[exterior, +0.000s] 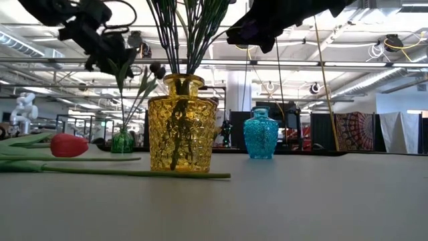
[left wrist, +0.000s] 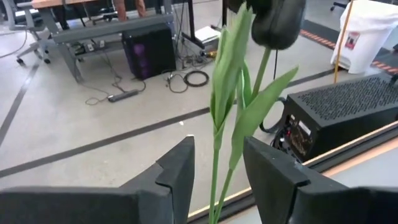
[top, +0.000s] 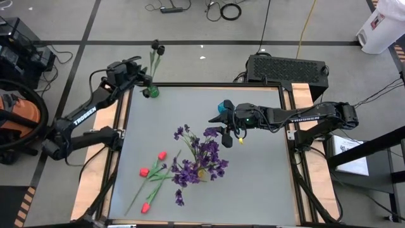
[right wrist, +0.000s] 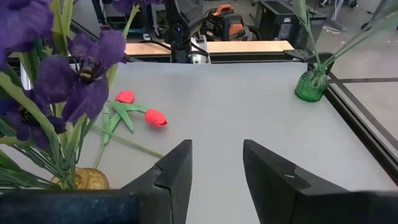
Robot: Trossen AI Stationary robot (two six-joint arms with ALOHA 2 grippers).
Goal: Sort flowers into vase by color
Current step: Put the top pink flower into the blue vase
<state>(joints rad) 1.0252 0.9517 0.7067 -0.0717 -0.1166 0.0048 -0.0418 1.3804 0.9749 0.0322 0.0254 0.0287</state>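
Note:
Two black-headed flowers point(top: 156, 48) stand by their stems in a small green vase point(top: 150, 92) at the table's far left corner. My left gripper point(left wrist: 217, 180) is open; its fingers stand on either side of the green stems point(left wrist: 216, 155) without touching them, below the black bloom point(left wrist: 277, 25). Purple flowers point(top: 199, 155) fill the yellow vase point(exterior: 180, 127) near the middle. Three red tulips point(top: 152, 172) lie flat on the table. My right gripper point(right wrist: 216, 180) hovers open above the purple flowers, with nothing between its fingers.
A blue vase point(exterior: 261, 134) stands behind the yellow one, under my right arm. A black box point(top: 288, 68) sits just beyond the table's far edge. The table's right half point(top: 266, 183) is bare grey surface.

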